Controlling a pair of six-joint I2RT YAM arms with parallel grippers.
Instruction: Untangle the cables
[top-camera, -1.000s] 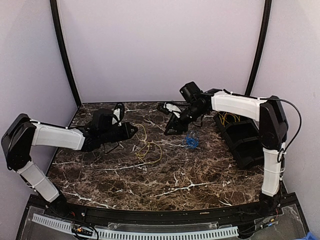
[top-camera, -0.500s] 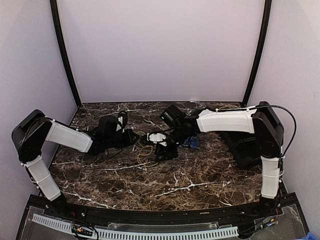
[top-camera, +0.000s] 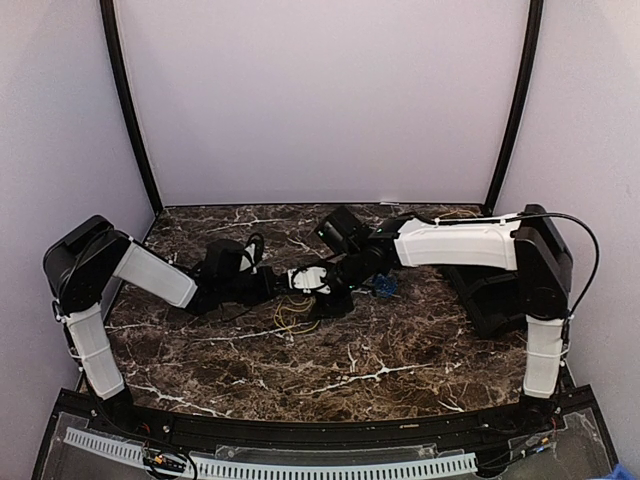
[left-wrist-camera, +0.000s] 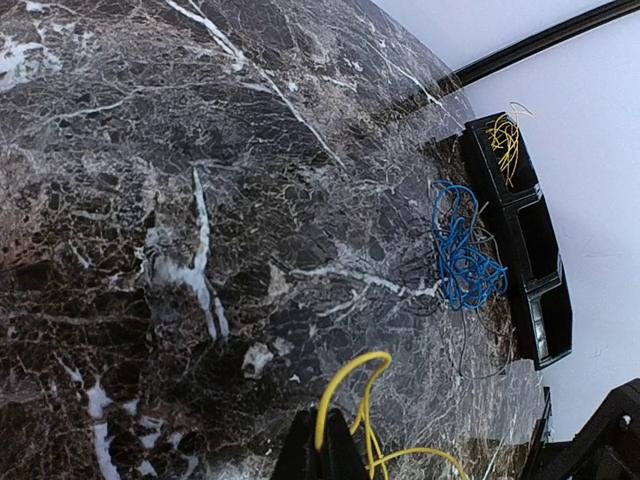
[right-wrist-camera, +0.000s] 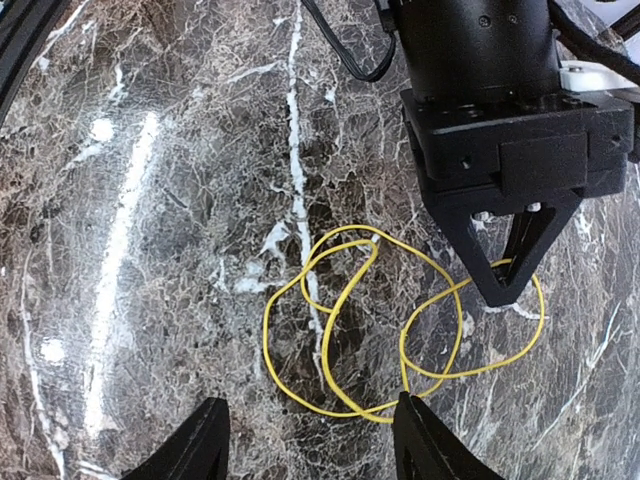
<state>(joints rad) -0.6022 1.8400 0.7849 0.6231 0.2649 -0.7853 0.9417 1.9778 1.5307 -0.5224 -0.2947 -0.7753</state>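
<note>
Movement in the last second has all been near the middle: my right arm has moved mostly toward the near edge of the tabletop (top-camera: 400, 350), and the left arm has come down with only a slight shift. The right claw (right-wrist-camera: 310, 435) now hangs released over the yellow cable (right-wrist-camera: 326, 345), its fingers spread wide to either side of the loops and touching nothing that I can see. The left claw (left-wrist-camera: 322, 452) is clenched, and the left wrist view shows a yellow strand rising out of its tips, so I take it to be grasping the yellow cable at one end. I read this as the set-up for a two-handed pull: one end pinned, the other claw lined up to take a loop and draw it apart. The yellow cable lies around the centre of the tabletop, its loops crossing each other, so the untangling itself looks not yet done. The blue cable sits in a small knot just right of it, between it and the black bin (top-camera: 490, 290) at the right edge; more yellow wire (left-wrist-camera: 503, 140) rests in the bin's far compartment. The surface is dark brown marble with white veins, glossy and flat. Pale lilac walls (top-camera: 320, 100) close it in, with black poles (top-camera: 125, 100) at the far corners.
</note>
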